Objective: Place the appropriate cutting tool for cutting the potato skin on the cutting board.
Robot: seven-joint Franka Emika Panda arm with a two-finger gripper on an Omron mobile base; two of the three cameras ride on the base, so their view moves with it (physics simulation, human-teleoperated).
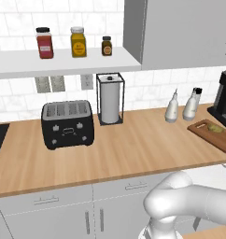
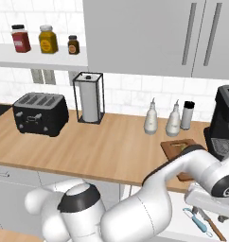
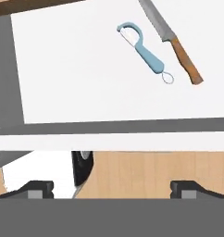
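You are only starting: nothing is picked up yet. The fingers (image 3: pixel 112 190) are standing wide apart and empty, looking down into what seems to be an open white drawer (image 3: pixel 77 78) below the counter (image 2: pixel 88 146). The peeler (image 3: pixel 142 50) is lying on the drawer floor, light blue handle and curved head, with a brown-handled knife (image 3: pixel 171 41) just beside it, apart but close. In the right base view the peeler (image 2: pixel 198 221) is showing low at the right, under the arm's wrist.

The cutting board (image 1: pixel 213 134) is sitting on the counter to the right, in front of the dark coffee machine (image 1: pixel 224 98), and the potato (image 1: pixel 215 128) is resting on it. Its near part looks bare enough to take the tool.

Still ahead, by my reading: you are needing to bring the fingers down over the blue handle, not the knife, close on it, lift it out, carry it up to the board and release it there.
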